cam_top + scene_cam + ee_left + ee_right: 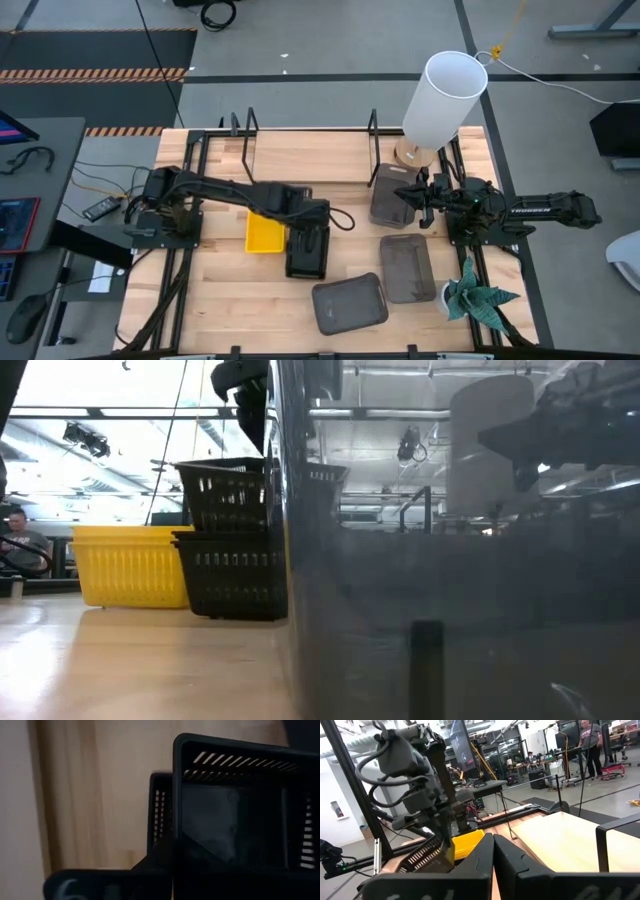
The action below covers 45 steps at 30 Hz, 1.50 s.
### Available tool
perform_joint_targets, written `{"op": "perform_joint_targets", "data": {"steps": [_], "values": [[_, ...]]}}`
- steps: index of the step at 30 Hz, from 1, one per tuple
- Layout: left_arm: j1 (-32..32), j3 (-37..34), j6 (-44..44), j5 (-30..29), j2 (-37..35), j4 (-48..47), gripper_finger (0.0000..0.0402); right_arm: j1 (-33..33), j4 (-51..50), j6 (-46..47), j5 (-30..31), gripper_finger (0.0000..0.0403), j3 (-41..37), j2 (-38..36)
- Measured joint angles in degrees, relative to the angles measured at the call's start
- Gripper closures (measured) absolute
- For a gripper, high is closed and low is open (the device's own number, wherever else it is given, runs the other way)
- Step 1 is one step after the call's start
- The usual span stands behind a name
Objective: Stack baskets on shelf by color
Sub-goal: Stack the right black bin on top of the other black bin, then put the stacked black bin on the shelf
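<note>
Evidently light and stiff, the black mesh basket (307, 247) rests tilted on the black basket below, with its rim in the left gripper (322, 222)'s closed jaws; right gripper (415, 196) jaws closed, empty.

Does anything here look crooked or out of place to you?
Yes. The top black basket sits tilted on the black basket below it, with the left gripper right over them. One grey basket lies askew on the table near the front edge, turned at an angle to the grey basket beside it.
</note>
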Motion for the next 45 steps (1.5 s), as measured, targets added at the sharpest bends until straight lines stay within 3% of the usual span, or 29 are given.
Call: {"op": "perform_joint_targets", "data": {"steps": [6,21,28,30,35,37,40,45], "values": [[0.02,-2.59,-0.81,0.43,0.24,1.82,0.0374,0.00,0.12,0.00,0.00,0.0389,0.00,0.06],[0.17,-3.06,1.98,-0.44,0.24,3.48,0.0241,0.00,0.13,0.00,0.00,0.0389,0.00,0.06],[0.28,-3.06,1.50,-0.87,0.24,3.33,0.0241,0.00,0.11,0.00,0.00,0.0389,0.00,0.06],[0.28,-3.06,1.19,1.34,0.22,3.06,0.0247,0.00,0.13,0.00,0.00,0.0389,0.00,0.06],[-1.25,-3.04,-0.40,15.84,0.22,2.50,0.0258,0.00,0.13,0.00,0.00,0.0389,-0.01,0.06],[-2.71,-3.04,-2.77,18.72,0.22,2.48,0.0258,0.00,0.11,0.00,0.00,0.0389,-0.02,0.06],[-5.70,-3.04,-5.26,17.88,0.26,2.55,0.0252,0.00,0.12,0.00,0.00,0.0389,-0.01,0.06],[-11.82,-3.04,-8.71,7.49,0.31,3.88,0.0232,0.00,0.11,0.00,0.00,0.0389,0.00,0.06]]}}
